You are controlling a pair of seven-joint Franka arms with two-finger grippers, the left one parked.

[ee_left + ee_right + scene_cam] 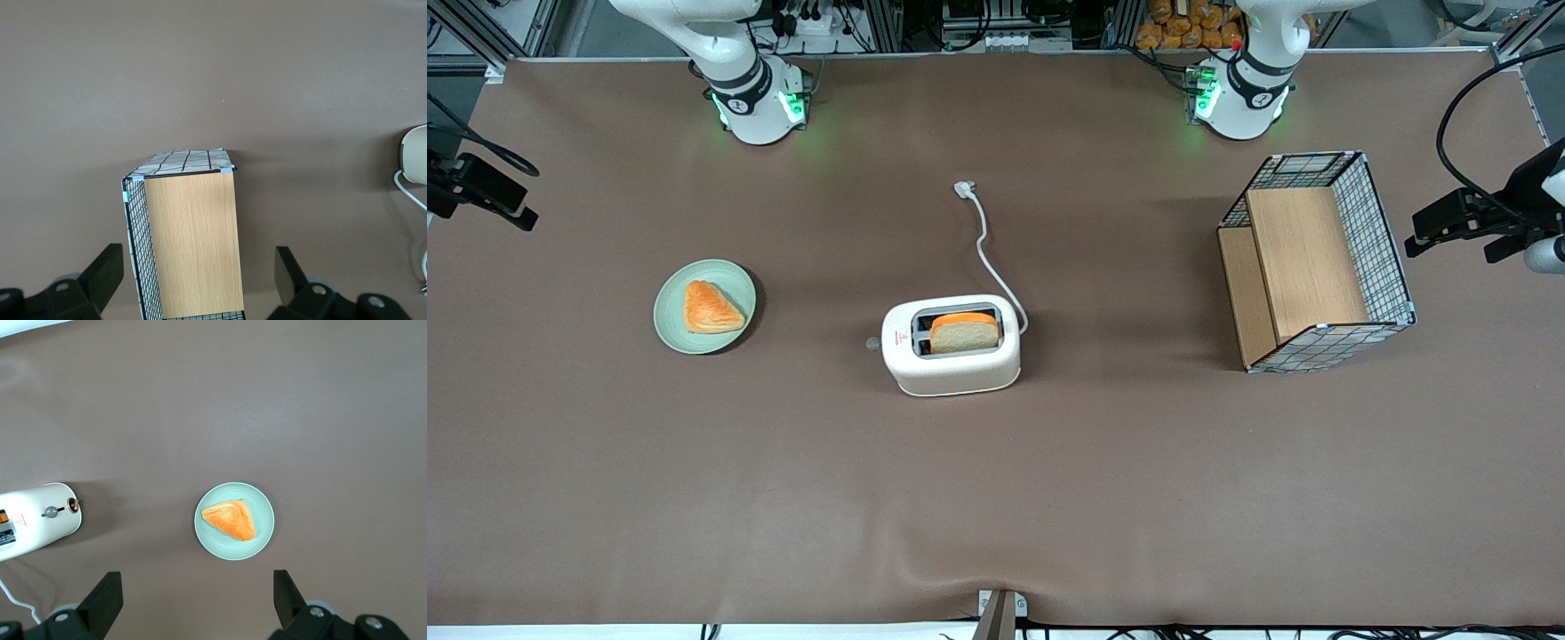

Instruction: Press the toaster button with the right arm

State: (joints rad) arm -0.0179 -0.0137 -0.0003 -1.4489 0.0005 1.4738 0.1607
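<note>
Hovering spread open high above the plate, the end effector sits well apart from the toaster button

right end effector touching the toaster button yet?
Apart. In the right wrist view the open end effector hangs high above the table, brown cloth separating it from the white toaster's grey knob.

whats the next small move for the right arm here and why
Probably carry the gripper sideways from above the plate toward the toaster, then lower it at the button end. The fingers are spread open with nothing between them, high over the table, and the button sticks out of the toaster's end wall facing the plate, untouched. Bread already sits in a slot.
</note>
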